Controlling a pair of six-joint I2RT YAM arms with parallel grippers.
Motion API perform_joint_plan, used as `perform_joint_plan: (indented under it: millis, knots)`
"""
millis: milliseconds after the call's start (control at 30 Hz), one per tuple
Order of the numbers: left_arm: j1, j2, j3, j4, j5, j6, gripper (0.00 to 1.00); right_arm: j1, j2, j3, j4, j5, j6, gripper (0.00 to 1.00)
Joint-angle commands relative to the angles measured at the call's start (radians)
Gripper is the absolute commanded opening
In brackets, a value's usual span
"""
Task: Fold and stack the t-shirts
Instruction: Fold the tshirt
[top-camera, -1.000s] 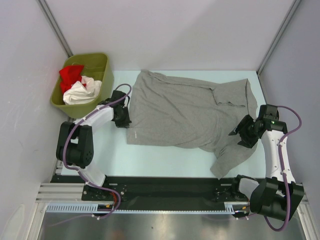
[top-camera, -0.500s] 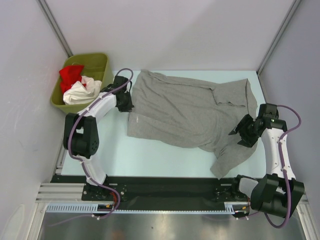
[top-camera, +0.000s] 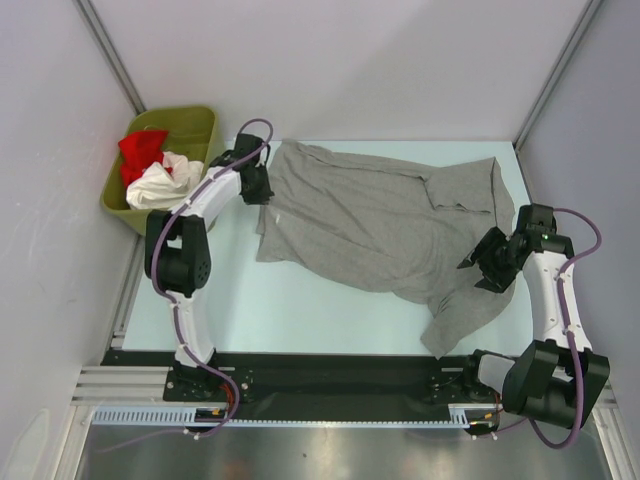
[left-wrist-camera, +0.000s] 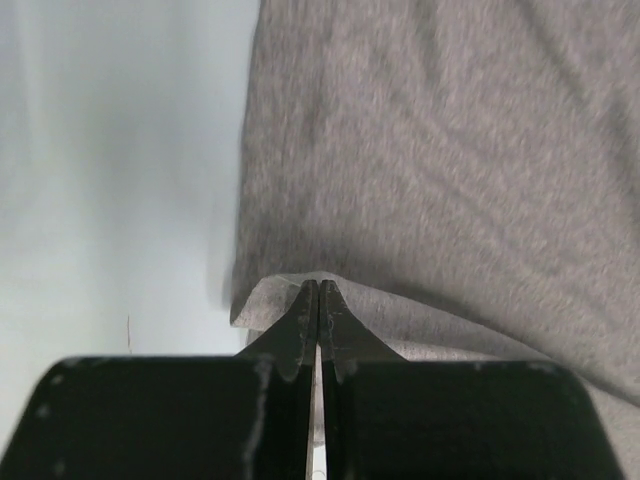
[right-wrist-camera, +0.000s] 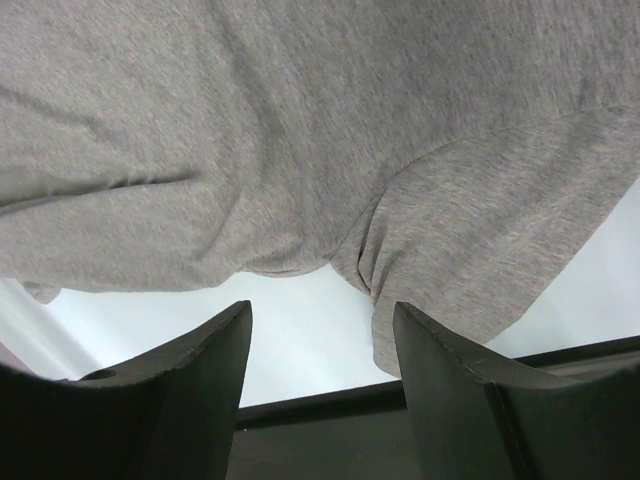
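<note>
Top external view: the grey t-shirt (top-camera: 380, 225) is being pinched at its left edge by the left gripper (top-camera: 262, 188), near the far left corner of the table (top-camera: 300, 310). In the left wrist view the fingers (left-wrist-camera: 300, 330) are being shown pressed flat together on a small raised fold of the cloth. The edge is probably being drawn toward the far side so that it is folded over the shirt.

The right gripper (top-camera: 487, 262) is being held low over the shirt by the right edge of the table. Its jaws are standing apart with nothing between them, and fabric and bare table top are being shown beneath them from the right wrist. It is probably being readied to take the opposite side.

The shirt is being spread unevenly across the far half of the table. It is heather-grey, soft and creased, with one part turned over near the far right corner and another trailing toward the near edge on the right. A red t-shirt (top-camera: 143, 150) and a white t-shirt (top-camera: 160, 185) are being left bunched in the bin (top-camera: 200, 125) beside the far left corner.
</note>
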Motion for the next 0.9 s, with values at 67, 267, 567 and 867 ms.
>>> perform_joint_plan:
  millis: [67, 267, 567, 867]
  knots:
    - [0.001, 0.053, 0.099, 0.007, -0.014, 0.011, 0.01, 0.001, 0.005, 0.047, 0.004, -0.011, 0.005, 0.65]
    - [0.002, 0.090, 0.155, -0.045, -0.061, 0.012, 0.11, 0.001, 0.010, 0.047, 0.002, -0.014, 0.007, 0.64]
    - [0.001, -0.101, -0.035, -0.155, -0.120, -0.092, 0.49, -0.001, -0.006, 0.033, 0.005, -0.005, 0.033, 0.65]
    - [0.013, -0.151, -0.249, -0.171, -0.006, -0.311, 0.27, -0.001, -0.038, -0.016, 0.005, -0.016, 0.050, 0.65]
